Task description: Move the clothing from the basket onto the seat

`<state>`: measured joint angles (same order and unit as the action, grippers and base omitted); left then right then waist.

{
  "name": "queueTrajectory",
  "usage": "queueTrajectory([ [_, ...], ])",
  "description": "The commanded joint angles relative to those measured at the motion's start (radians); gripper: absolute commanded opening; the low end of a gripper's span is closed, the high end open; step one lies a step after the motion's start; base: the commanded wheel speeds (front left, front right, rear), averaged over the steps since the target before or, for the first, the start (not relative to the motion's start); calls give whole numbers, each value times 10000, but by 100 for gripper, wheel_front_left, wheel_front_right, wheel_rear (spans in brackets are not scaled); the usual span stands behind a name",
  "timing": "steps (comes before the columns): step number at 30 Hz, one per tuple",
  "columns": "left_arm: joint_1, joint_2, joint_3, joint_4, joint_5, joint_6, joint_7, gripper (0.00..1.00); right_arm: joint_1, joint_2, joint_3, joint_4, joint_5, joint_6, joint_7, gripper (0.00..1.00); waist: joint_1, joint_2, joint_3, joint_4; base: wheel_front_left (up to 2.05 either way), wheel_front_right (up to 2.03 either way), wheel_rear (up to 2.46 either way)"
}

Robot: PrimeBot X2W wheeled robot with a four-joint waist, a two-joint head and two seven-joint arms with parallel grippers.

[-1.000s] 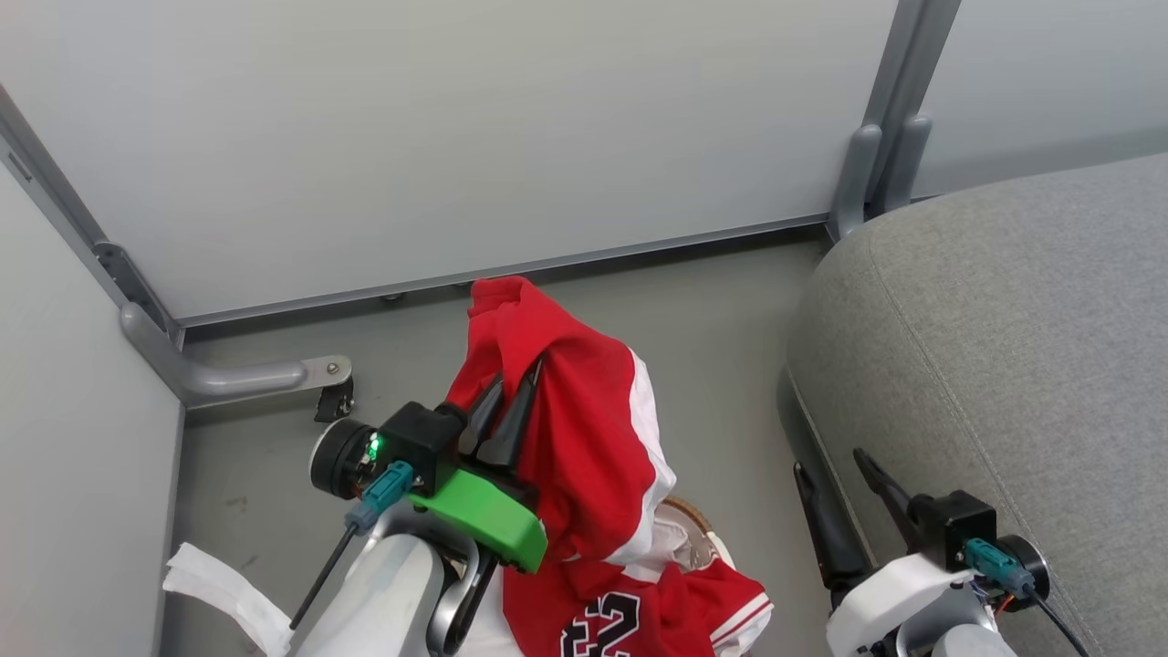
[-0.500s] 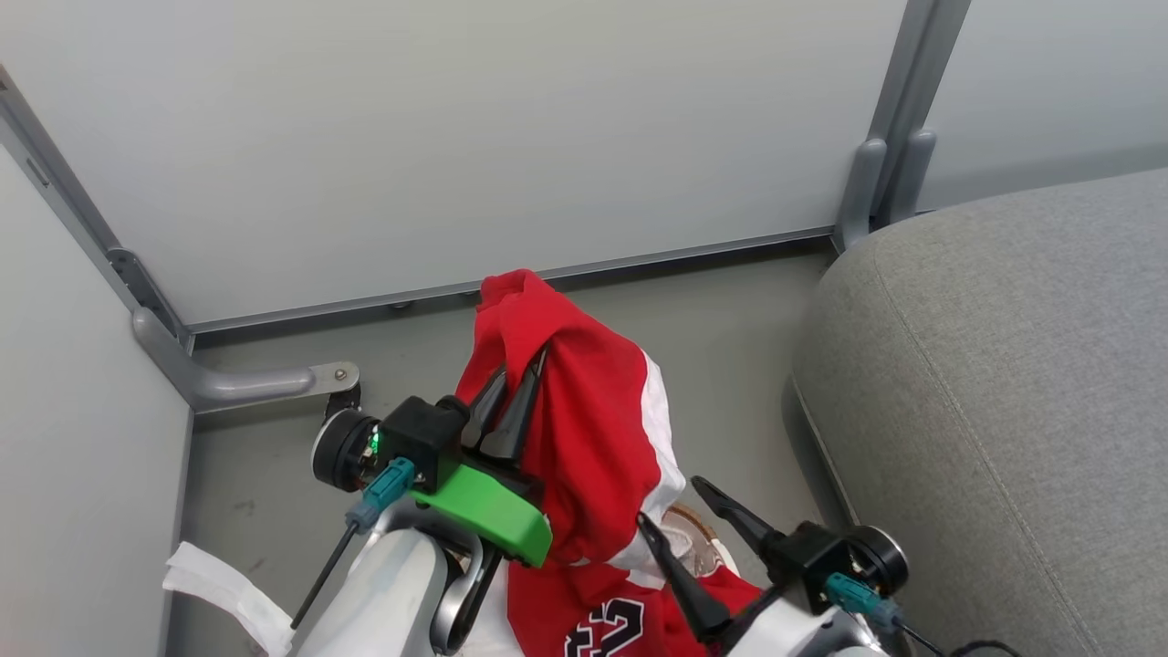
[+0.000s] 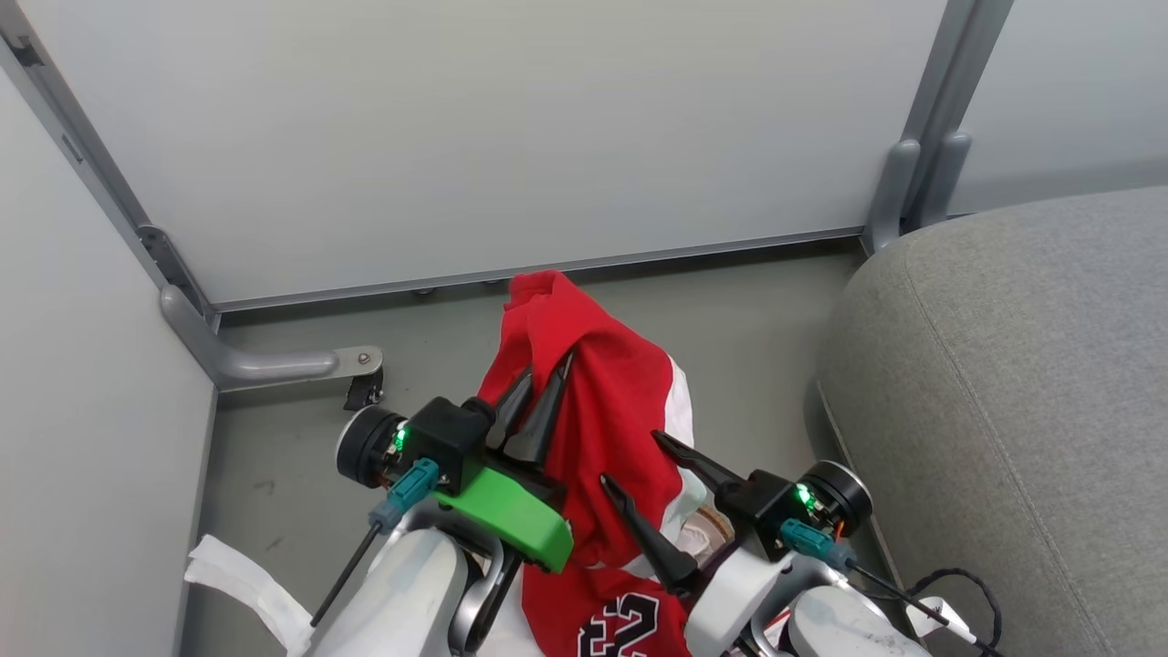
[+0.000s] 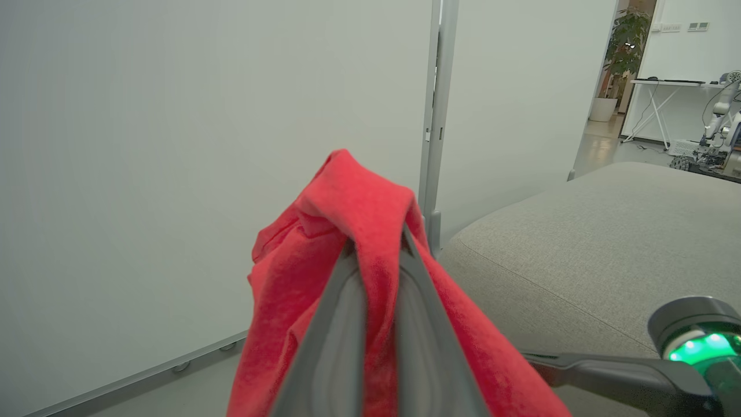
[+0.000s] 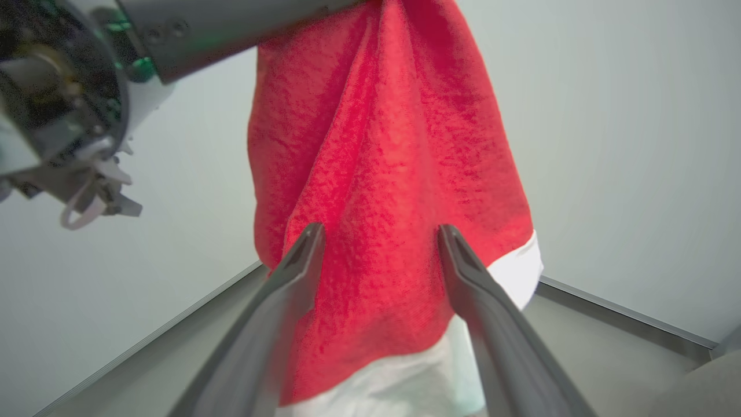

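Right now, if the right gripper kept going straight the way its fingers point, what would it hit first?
Most likely the hanging red thin-fabric garment with white trim. It hangs straight ahead of the open right gripper, framed between its two fingers, and is held up by the left gripper. How near it is remains unclear.

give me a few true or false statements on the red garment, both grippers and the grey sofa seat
1. The left gripper is shut on the red thin-fabric garment with white trim. True.
2. The right gripper is shut on that garment too. False: its fingers stand apart, open.
3. The garment lies on the large grey fabric sofa seat. False: it hangs from the left gripper over the grey floor, beside the seat.
4. A black-and-white number shows on red fabric low in the head view. True.
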<state>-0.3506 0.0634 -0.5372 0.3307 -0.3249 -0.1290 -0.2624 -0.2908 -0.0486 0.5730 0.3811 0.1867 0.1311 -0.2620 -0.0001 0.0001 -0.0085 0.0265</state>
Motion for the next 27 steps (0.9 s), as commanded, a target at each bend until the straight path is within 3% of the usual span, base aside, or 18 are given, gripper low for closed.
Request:
queueTrajectory([
  [1, -138, -20, -44, -36, -110, -29, -36, 0, -122, -44, 39, 154, 116, -7, -45, 100, 1, -1, 14, 96, 0, 0, 0],
  [2, -148, -24, -103, -53, -131, -29, -36, 0, -153, -42, 95, 348, 230, -7, -44, 100, 1, -1, 14, 139, 0, 0, 0],
  [3, -150, -27, -142, -62, -136, -29, -36, 0, -178, -41, 198, 515, 326, -7, -44, 40, 1, -1, 8, 170, 0, 0, 0],
  [4, -144, -29, -199, -74, -144, -29, -36, 0, -222, -38, 309, 664, 469, -7, -44, 0, 1, -1, 1, 209, 0, 0, 0],
  [23, -50, -75, -264, -51, -256, -29, -36, 0, -181, -41, 469, 877, 1106, -7, -44, 0, 1, -1, 37, 299, 0, 0, 0],
  [24, -43, -74, -222, -102, -242, -29, -36, 8, -169, -41, 447, 843, 1112, -7, -44, 0, 1, -1, 43, 296, 0, 0, 0],
  [25, -31, -77, -206, -135, -217, -29, -36, 38, -158, -41, 436, 819, 1105, -7, -44, 0, 1, -1, 48, 292, 0, 0, 0],
  [26, 4, -81, -195, -114, -215, -29, -36, 100, -143, -41, 412, 783, 1108, -7, -44, 0, 1, -1, 55, 285, 0, 0, 0],
  [27, 12, -82, -176, -124, -192, -29, -36, 100, -134, -42, 399, 760, 1104, -7, -44, 0, 1, -1, 61, 277, 0, 0, 0],
])
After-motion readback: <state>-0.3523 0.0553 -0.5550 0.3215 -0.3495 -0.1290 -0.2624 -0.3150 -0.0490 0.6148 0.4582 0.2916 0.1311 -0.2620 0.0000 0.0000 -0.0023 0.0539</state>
